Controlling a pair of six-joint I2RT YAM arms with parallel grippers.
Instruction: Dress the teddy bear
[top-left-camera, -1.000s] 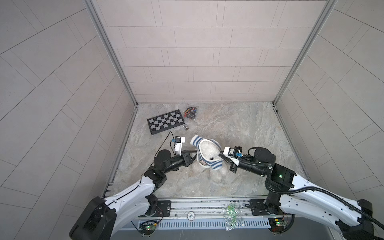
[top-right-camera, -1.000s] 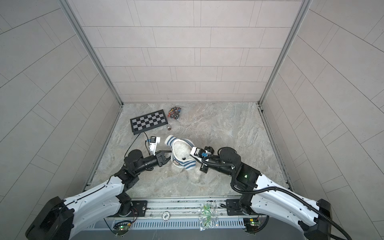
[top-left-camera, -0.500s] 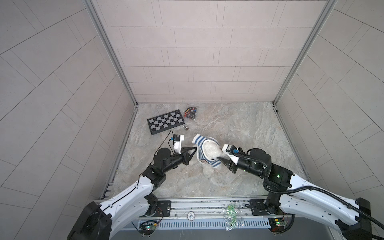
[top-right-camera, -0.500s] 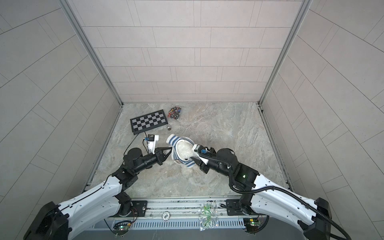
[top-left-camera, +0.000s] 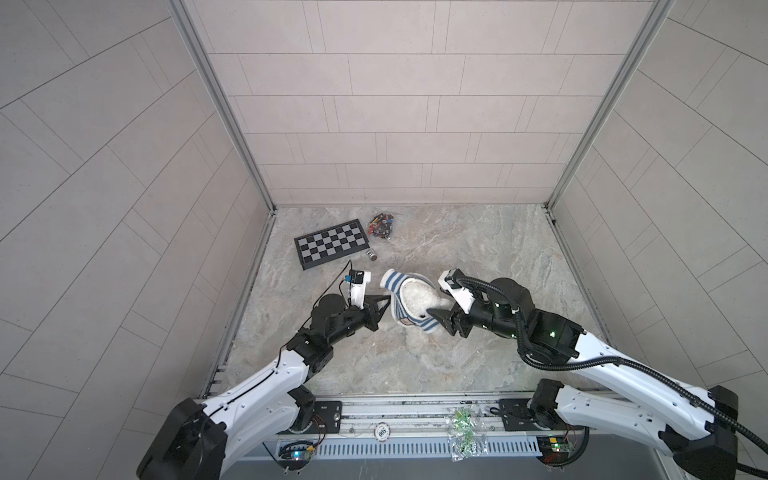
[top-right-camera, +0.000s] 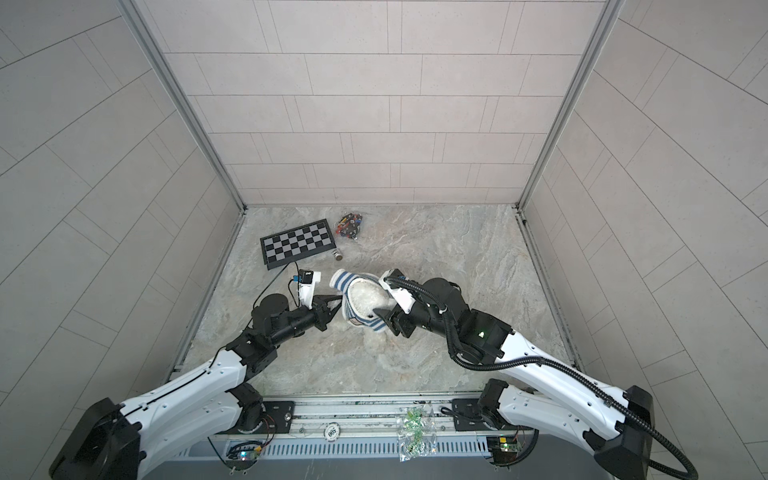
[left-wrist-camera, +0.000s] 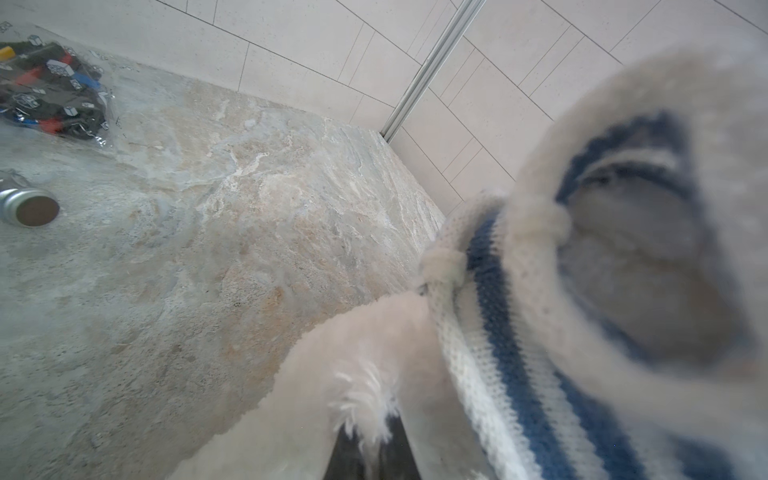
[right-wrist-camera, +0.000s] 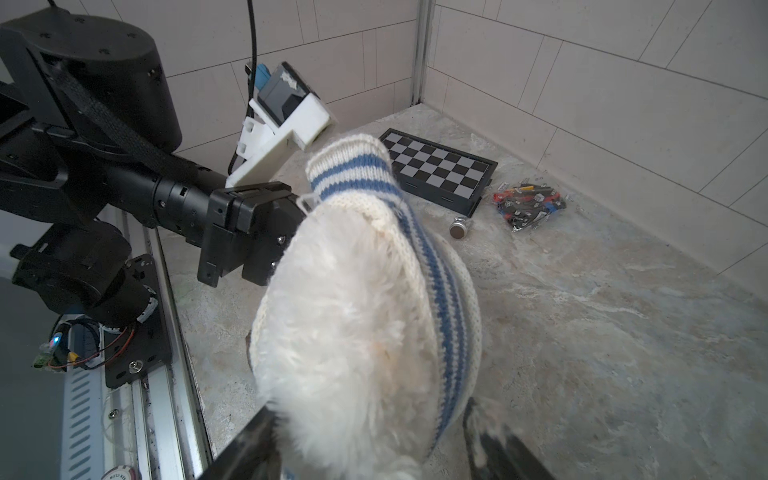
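While held above the middle of the marble tabletop (top-left-camera: 478, 249), the teddy bear (top-left-camera: 415, 297) looks light, soft and squashy; grasp the hem of its striped sweater (top-left-camera: 392, 283), not loose fur. The left gripper (top-left-camera: 384, 302) pinches a fur tuft; the right gripper (top-left-camera: 438, 321) straddles it, jaws apart.

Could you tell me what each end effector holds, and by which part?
The left end effector is shut on white fluff of the teddy bear beside the shirt edge; the right end effector is open, gripping nothing.
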